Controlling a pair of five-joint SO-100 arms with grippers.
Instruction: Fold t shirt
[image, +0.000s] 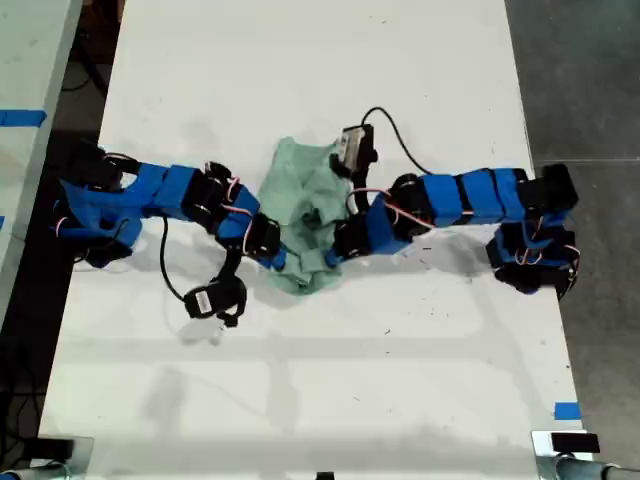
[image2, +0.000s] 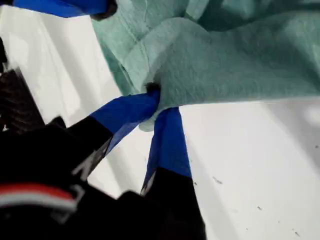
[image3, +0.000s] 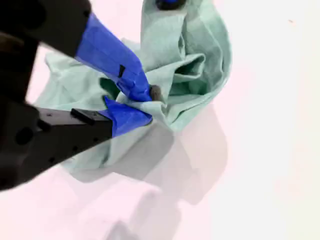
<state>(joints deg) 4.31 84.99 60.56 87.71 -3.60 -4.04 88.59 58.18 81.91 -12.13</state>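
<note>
Jaws, both pairs: closed tight on cloth. Item: the t shirt (image: 305, 215), pale mint, bunched into a crumpled heap at mid-desk, its long axis running from far to near in the exterior view. My first gripper (image2: 157, 107) pinches a fold at the garment's edge, blue tips pressed together. My second gripper (image3: 140, 102) clamps a gathered ridge (cloth rises around the tips). Both arms meet at the heap's near end, one from the exterior view's left, one from its right; which is which cannot be told. Judgement: the grips sit close together, so spreading the cloth would need them drawn apart. Support: white desk (image: 330, 380).
</note>
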